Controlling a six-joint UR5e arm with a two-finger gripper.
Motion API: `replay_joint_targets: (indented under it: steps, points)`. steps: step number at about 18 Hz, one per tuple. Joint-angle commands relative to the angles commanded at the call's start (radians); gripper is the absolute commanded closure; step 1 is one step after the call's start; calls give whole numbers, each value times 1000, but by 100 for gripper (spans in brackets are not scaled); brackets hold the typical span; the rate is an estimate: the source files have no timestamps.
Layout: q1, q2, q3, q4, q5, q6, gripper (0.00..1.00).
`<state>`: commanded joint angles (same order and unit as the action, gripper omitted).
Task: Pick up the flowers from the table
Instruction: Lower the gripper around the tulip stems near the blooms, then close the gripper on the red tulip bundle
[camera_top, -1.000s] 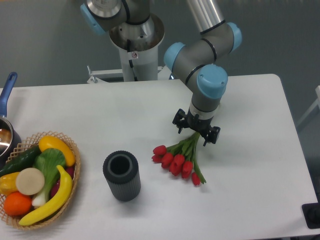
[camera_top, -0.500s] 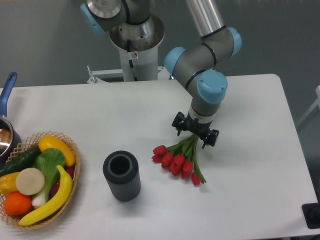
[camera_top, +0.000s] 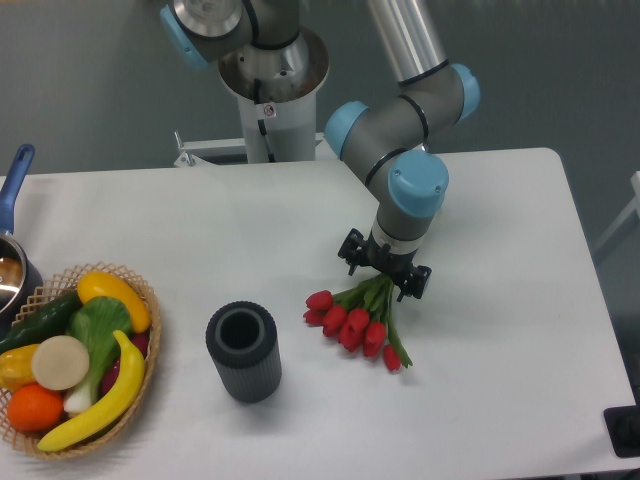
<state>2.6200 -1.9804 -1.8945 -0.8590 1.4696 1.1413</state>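
**Supervisor:** Report what has changed at the tool.

**Operator:** Over the last second I have shifted the gripper (camera_top: 385, 268) slightly toward the lower left of the frame; the wrist now sits a little lower and further left than before. The flowers (camera_top: 358, 315) have not moved. They lie flat on the tabletop (camera_top: 500, 330) just right of frame centre, red buds fanned toward the lower left, stems running up under the tool.

**Supervisor:** State of the jaws?

**Operator:** They stand either side of the upper stems. They are spread and not yet pressing the stems. Since the bunch is undisturbed, I judge the grasp as not yet confirmed and the lift as not started.

**Supervisor:** Clearances?

**Operator:** The dark ribbed cylinder (camera_top: 243, 351) stands to the lower left, near the buds but apart from them. The basket of toy produce (camera_top: 75, 355) and the pot (camera_top: 12, 262) occupy the far left edge, well apart. The right and lower tabletop edges are well apart from the bunch. I judge that a straight vertical lift has open room.
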Motion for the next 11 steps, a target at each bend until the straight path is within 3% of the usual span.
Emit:
replay_joint_targets:
  steps: [11]
  points:
    - [-2,5,2,-2,2,-3,71]
